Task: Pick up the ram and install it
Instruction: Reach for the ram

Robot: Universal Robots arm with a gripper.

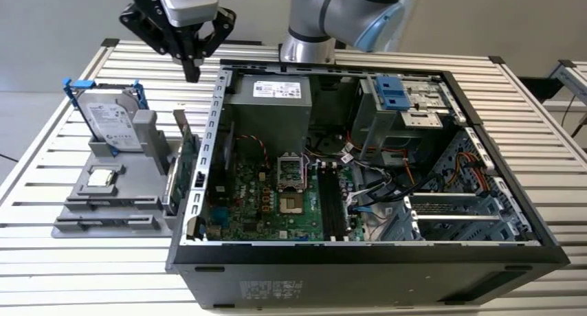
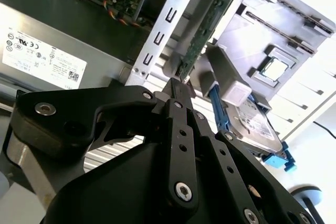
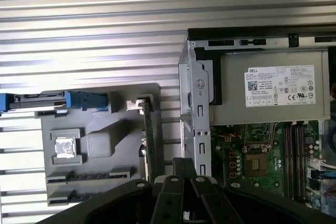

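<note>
On the exterior view's left, a gray parts holder (image 1: 101, 216) carries a hard drive (image 1: 112, 122) in a blue frame. In the two long slots at the holder's front, the ram (image 1: 187, 163) stands on its long edge. The gripper (image 1: 191, 72) hangs higher up, apart, with its fingers pressed together and holding nothing. The ram looks light, thin, stiff and fragile. It is probably best pinched across its flat faces near the middle of the upper edge. Its lower edge is hidden in the holder, and its chips are hard to make out.
</note>
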